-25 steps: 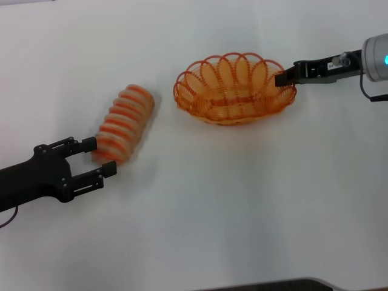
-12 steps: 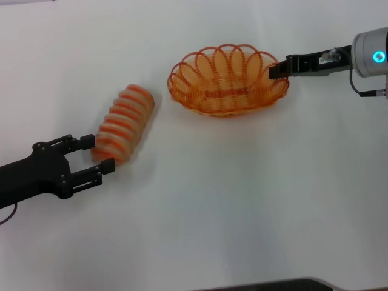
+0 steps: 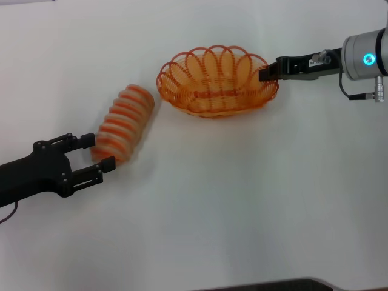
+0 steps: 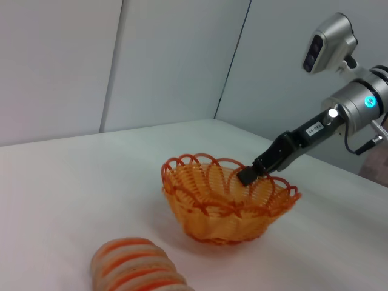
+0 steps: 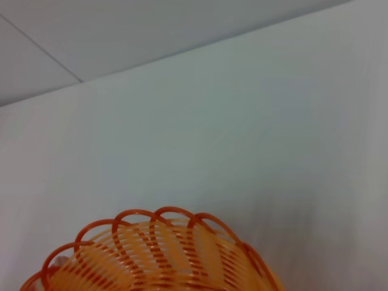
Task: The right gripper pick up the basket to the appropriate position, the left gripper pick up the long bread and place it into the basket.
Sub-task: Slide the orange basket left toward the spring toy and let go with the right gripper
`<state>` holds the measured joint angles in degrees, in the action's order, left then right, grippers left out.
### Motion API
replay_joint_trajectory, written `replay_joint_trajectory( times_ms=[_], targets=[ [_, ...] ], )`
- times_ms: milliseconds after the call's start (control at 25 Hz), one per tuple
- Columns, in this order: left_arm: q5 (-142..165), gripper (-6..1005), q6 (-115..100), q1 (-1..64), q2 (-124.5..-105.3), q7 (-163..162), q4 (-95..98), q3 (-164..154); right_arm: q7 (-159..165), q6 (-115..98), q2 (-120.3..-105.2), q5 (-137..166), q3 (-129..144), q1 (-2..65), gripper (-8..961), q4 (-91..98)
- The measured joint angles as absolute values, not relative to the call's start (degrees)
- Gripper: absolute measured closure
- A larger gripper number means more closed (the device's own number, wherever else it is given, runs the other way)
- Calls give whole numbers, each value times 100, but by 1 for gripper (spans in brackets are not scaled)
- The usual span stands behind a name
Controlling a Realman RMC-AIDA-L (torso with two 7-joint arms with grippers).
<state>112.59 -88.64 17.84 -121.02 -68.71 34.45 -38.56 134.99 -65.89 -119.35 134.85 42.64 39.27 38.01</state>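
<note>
The white table (image 3: 242, 206) lies bare across its whole near half and right side, so a gripper can pass there freely. The basket (image 3: 212, 85) sits toward the far middle, with the right gripper (image 3: 267, 73) clamped on its right rim and that arm stretching away to the right, blocking approach from that side. The basket's open top and its left and near sides stand unobstructed. The long bread (image 3: 124, 123) lies near the basket's left, a narrow strip of bare table between them. The left gripper (image 3: 91, 154) sits spread at the bread's near end, its arm closing off the near-left corner.
</note>
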Motion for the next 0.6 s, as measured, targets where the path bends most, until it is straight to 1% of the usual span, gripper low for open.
replay_joint_trajectory(
  times_ms=[600],
  targets=[
    [11258, 278, -8857, 1785, -12103, -6871, 3445, -3869, 13439, -6494, -11952, 13473, 4294, 3929, 867, 3607]
  ],
)
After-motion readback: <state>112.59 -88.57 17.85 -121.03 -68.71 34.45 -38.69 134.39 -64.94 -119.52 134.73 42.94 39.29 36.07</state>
